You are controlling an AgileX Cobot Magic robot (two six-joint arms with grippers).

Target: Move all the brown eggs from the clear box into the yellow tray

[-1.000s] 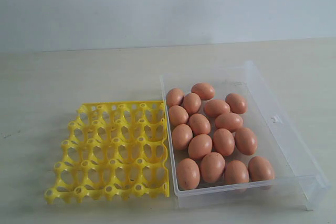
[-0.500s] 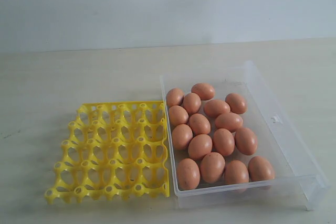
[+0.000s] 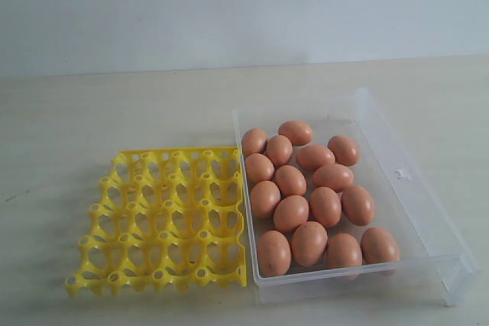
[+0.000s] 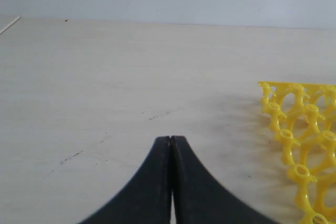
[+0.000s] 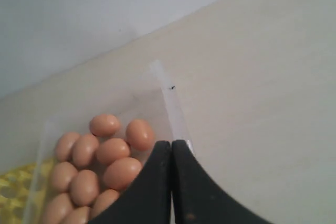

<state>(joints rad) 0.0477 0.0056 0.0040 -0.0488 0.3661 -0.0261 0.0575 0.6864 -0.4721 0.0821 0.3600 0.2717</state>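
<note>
grip: left gripper [image 4: 171, 139], right gripper [image 5: 171, 143] both pinched together, empty | brown eggs [image 3: 291, 213] all inside clear box [image 3: 416, 211] | yellow tray [image 3: 164, 215] just beside box, cups bare | tip: spread jaws wide, start with an egg nearest the tray, squeeze softly

Worktop [image 3: 122, 108]: pale off-white, faint wood-like grain, matte. Wall [image 3: 229, 5]: plain light grey-blue, rising behind worktop's far edge. Left wrist view: short dark scuff marks [image 4: 71, 156] on worktop, fainter dashes [image 4: 159, 115] close by, toward far edge. Thin pale strip [image 4: 10, 23] lying slantwise near far edge; what it is, cannot tell.
</note>
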